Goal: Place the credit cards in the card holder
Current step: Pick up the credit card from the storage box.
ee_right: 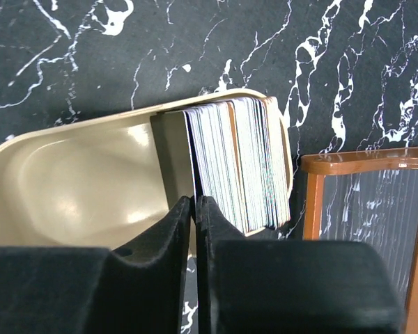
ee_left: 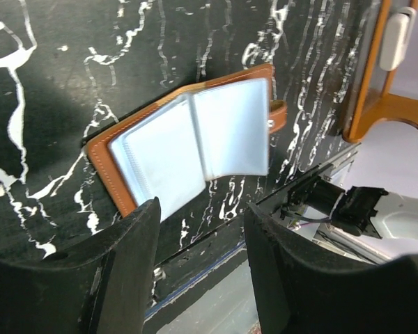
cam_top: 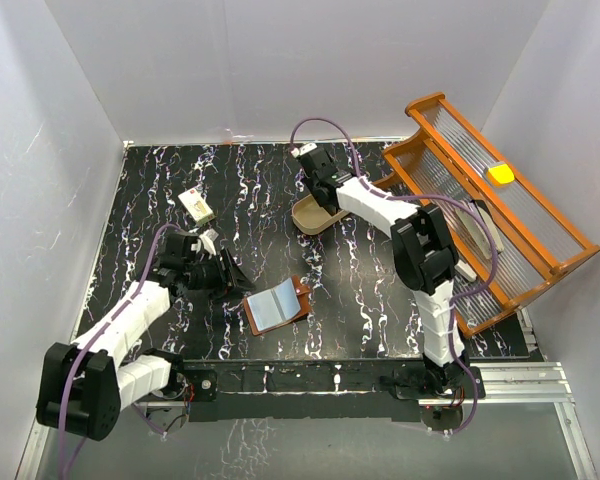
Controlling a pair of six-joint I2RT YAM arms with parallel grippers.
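Filling most of the top view, the black bench (cam_top: 250,200) with white veins carries everything. An orange wooden rack (cam_top: 520,215) with ribbed clear panels lies tilted along the right edge of the bench, and a small yellow object (cam_top: 500,173) sits on it. The right arm (cam_top: 425,250) reaches from the near edge toward the far edge, and the left arm (cam_top: 120,325) bends along the left side. A beige oval tray (ee_right: 76,181) rests near the middle of the far edge, just beside the rack's corner. The card holder (cam_top: 277,306), brown leather with a snap strap, lies open in the middle of the bench toward the near edge, its grey-blue pockets facing up. The credit cards (ee_right: 240,160) stand on edge as a stack in the tray, at the end nearest the rack, leaning on its wall. The right gripper (ee_right: 195,205) is at the stack's outer card with its fingers pressed almost together. Only a thin slit is left, and I cannot tell if a card sits in it. The left gripper (ee_left: 202,207) hangs just beside the card holder on its left, with the fingers spread and nothing between them. A small cream block (cam_top: 196,205) lies toward the far left corner.
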